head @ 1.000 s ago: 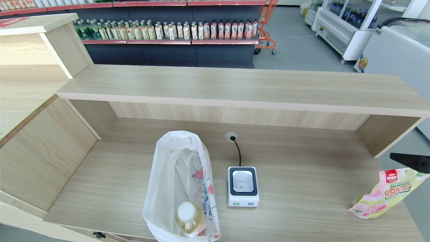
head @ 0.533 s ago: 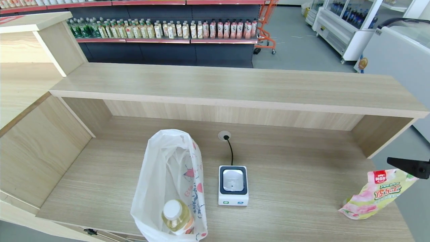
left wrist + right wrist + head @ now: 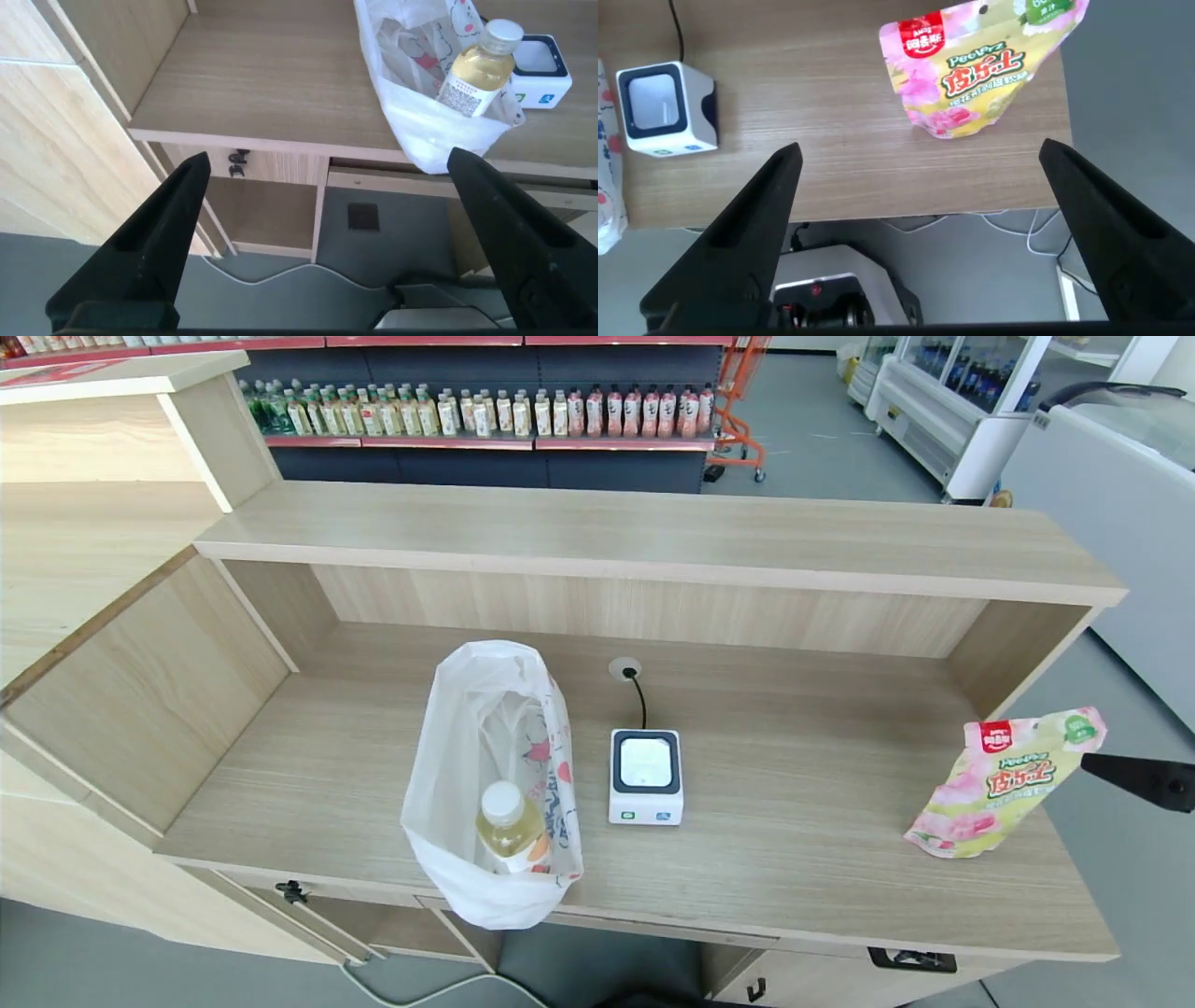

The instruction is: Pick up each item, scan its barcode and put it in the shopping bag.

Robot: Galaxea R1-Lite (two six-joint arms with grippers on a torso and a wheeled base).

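The snack pouch at the desk's right edge looks light and soft (probably slippery film), so the wide-spread right hand should pinch its top seam.

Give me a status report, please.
Left gripper, right gripper open. Pink-green snack pouch on wooden counter, right end. Yellow drink bottle inside white plastic bag. White scanner unobstructed.

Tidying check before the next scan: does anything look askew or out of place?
The pouch lies tilted at the counter's right end, its top corner past the edge. The bag, with a bottle inside, sags over the front edge. Nothing is spilled.
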